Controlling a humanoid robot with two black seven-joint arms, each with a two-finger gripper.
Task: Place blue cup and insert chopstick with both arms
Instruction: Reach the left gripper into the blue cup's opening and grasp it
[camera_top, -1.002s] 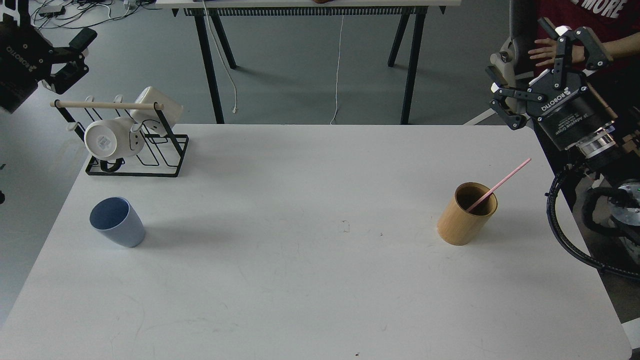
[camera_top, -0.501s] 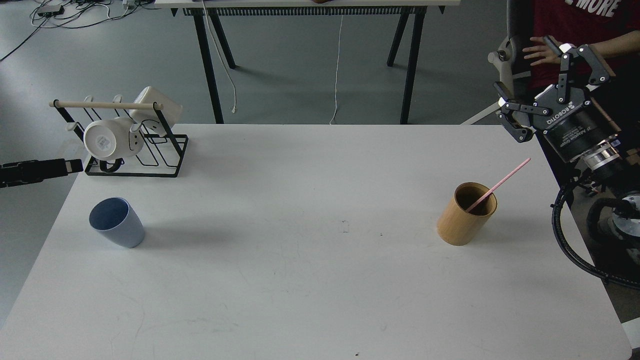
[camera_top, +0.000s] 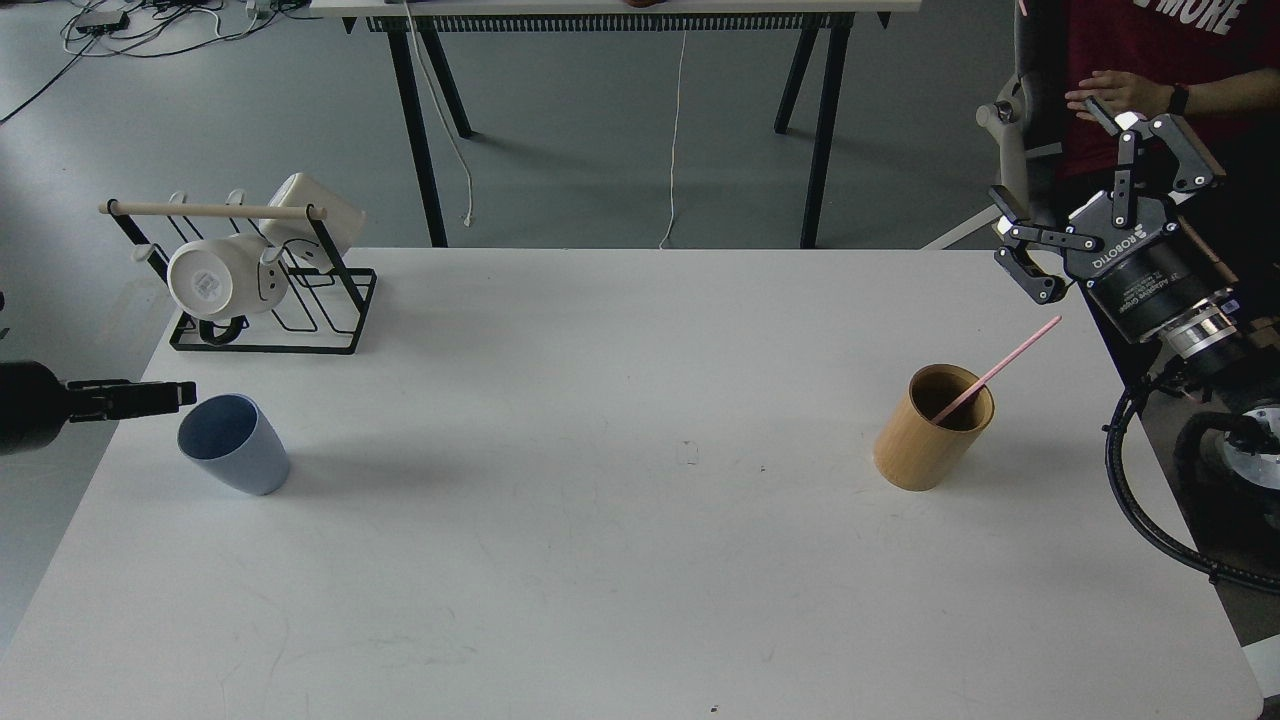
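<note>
The blue cup (camera_top: 234, 443) stands upright on the white table (camera_top: 600, 560) at the left. My left gripper (camera_top: 150, 398) comes in low from the left edge, its tip just left of the cup's rim; it is seen edge-on as one dark bar. The pink-red chopstick (camera_top: 1000, 369) leans out to the upper right of the tan wooden cup (camera_top: 934, 428) at the right. My right gripper (camera_top: 1090, 190) is open and empty, above and to the right of the chopstick's upper end, beyond the table's far right corner.
A black wire mug rack (camera_top: 270, 300) with white mugs (camera_top: 215, 280) and a pale wooden rod (camera_top: 210, 210) stands at the back left. A person in a red shirt (camera_top: 1150, 40) sits behind my right gripper. Another table's legs (camera_top: 420, 130) stand behind.
My left gripper has come down from the upper left to table height and moved right, next to the blue cup. My right gripper has shifted slightly to the right. The cups and chopstick have not moved.
</note>
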